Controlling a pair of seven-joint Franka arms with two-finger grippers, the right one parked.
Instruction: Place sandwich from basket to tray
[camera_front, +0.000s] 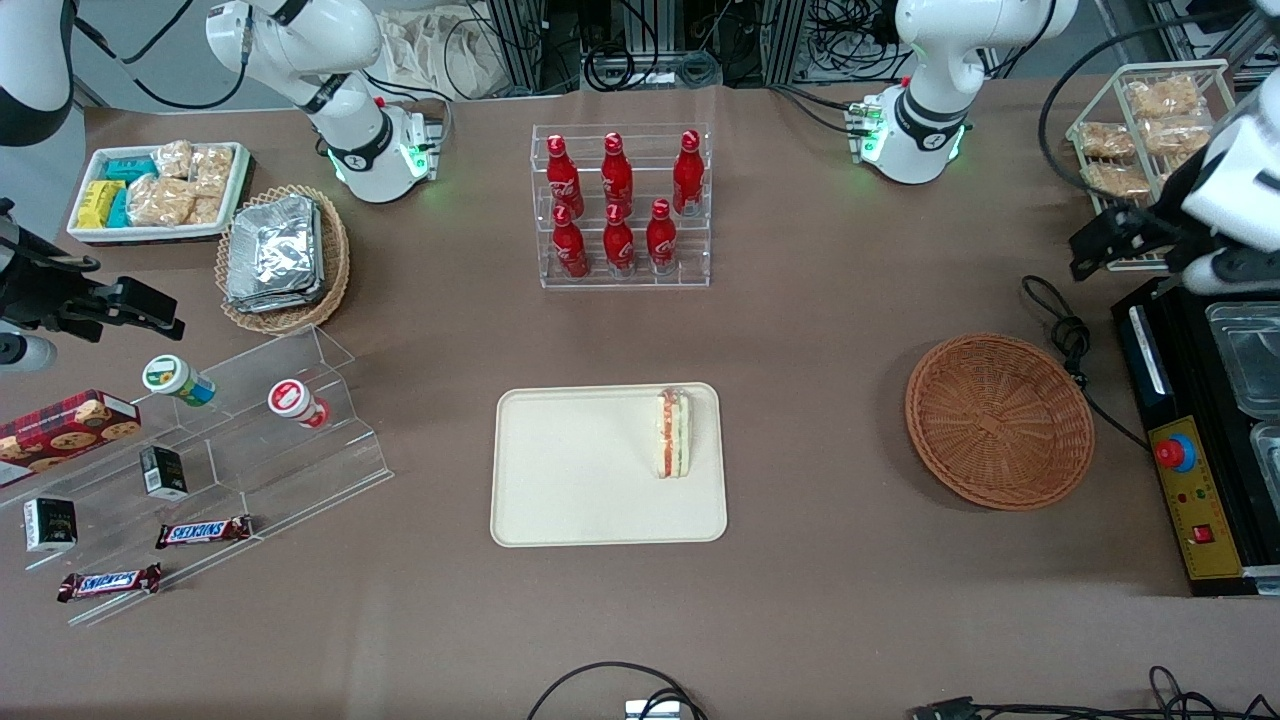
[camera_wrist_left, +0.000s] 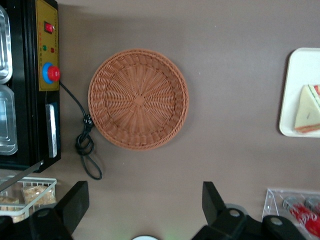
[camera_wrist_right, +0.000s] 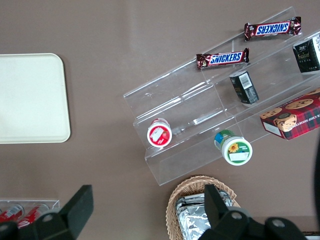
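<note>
The sandwich lies inside the tray, close to the rim on the working arm's side, its orange-red and green filling edge showing from the front. The reddish-brown wicker basket sits well apart from the tray, toward the working arm's end of the tabletop, and holds nothing. By that layout the placement looks done, and the step in hand appears to be the arm's retreat.

The gripper hangs high above the tabletop near the basket, its fingers spread wide and holding nothing.

To finish well, the arm should stay high and move clear of the tray, so the sandwich is not nudged. It should also avoid the black cable just beside the basket.
</note>
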